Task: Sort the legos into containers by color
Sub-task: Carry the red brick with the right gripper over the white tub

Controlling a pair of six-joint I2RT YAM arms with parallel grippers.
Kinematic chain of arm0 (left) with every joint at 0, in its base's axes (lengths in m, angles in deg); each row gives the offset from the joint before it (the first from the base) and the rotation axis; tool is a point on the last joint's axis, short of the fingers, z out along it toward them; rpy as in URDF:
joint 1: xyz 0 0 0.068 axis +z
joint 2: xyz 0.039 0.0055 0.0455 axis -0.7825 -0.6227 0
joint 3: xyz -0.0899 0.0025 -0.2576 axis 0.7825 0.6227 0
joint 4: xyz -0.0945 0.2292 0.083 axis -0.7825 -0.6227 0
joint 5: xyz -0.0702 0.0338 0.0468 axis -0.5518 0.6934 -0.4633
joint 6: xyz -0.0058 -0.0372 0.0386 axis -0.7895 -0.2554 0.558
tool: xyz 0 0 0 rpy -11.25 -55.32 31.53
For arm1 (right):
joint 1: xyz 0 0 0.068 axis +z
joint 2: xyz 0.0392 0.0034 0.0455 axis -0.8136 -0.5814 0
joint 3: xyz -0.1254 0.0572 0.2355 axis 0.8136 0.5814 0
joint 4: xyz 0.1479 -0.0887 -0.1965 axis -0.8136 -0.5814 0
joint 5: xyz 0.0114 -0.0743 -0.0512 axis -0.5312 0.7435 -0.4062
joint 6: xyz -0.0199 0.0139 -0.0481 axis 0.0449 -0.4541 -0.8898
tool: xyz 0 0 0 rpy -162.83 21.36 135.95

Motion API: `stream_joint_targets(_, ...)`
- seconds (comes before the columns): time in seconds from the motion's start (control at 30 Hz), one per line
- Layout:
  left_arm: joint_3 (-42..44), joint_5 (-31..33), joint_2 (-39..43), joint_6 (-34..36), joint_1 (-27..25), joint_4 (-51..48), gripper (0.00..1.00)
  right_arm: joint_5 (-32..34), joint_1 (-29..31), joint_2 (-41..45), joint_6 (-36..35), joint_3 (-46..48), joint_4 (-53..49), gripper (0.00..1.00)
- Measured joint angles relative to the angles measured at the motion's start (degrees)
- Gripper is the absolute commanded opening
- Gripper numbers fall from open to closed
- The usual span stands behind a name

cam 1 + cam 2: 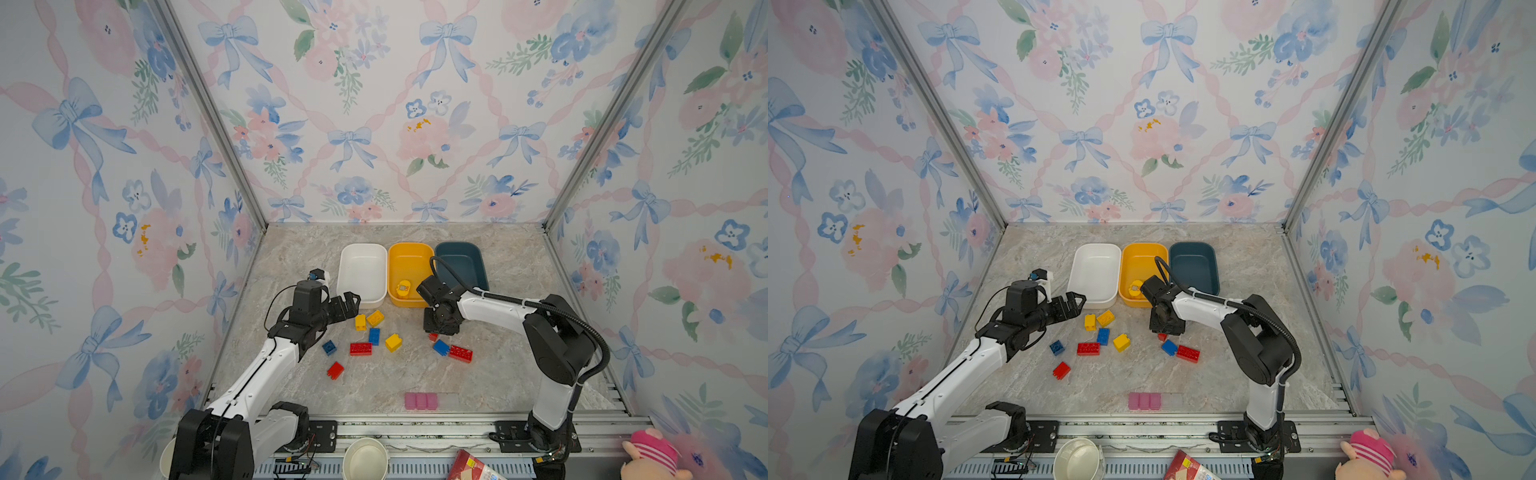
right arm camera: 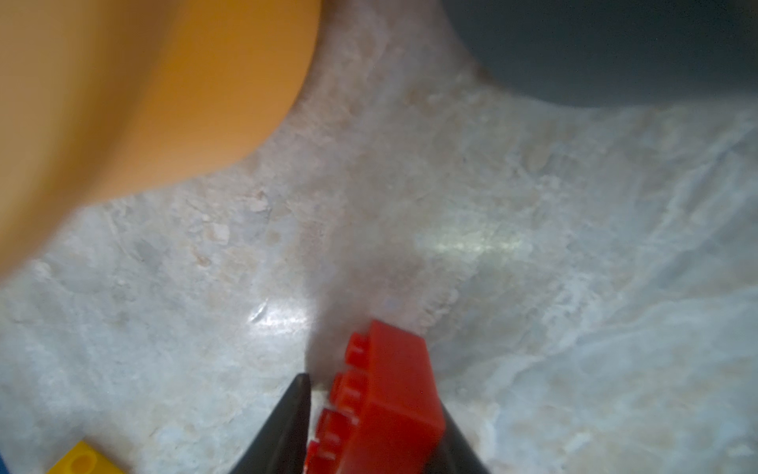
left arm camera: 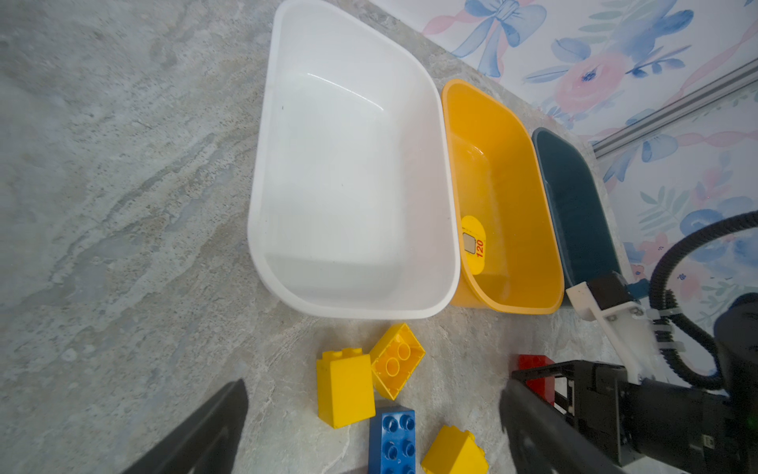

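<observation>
Three containers stand in a row at the back: white point(image 1: 362, 266), yellow point(image 1: 409, 262) and teal point(image 1: 459, 262). None of them holds a brick. Loose legos lie in front: yellow ones point(image 1: 360, 322) point(image 1: 393, 342), blue ones point(image 1: 374, 336) point(image 1: 441, 347), long red ones point(image 1: 360, 348) point(image 1: 460, 353) and a square red one point(image 1: 335, 369). My right gripper point(image 2: 369, 390) points down at the table, closing on a small red lego point(image 2: 393, 394) that still rests there, also seen in a top view point(image 1: 433, 336). My left gripper point(image 3: 373, 388) hovers wide open over the yellow pair point(image 3: 344, 390), near the white tub's front.
A pink segmented strip point(image 1: 420, 401) lies near the front edge. Beyond the front rail are a paper cup point(image 1: 365, 459), a red packet point(image 1: 473, 467) and a plush toy point(image 1: 650, 453). Walls close in the back and both sides.
</observation>
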Motion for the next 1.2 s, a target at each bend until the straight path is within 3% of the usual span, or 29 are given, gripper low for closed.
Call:
stream_joint_targets(0.23, 0.7, -0.4, 0.9, 0.0, 0.9, 0.0, 0.98, 0.2, 1.2, 0.0, 0.0, -0.8, -0.5, 0.27)
stream_joint_targets(0.8, 1.7, -1.5, 2.1, 0.0, 2.3, 0.0, 0.98, 0.5, 8.2, 1.2, -5.3, -16.6, -1.3, 0.26)
stream_joint_targets(1.2, 2.3, -1.9, 3.0, 0.0, 2.3, 0.0, 0.98, -3.3, 7.8, -15.5, -11.2, -39.3, 1.7, 0.27)
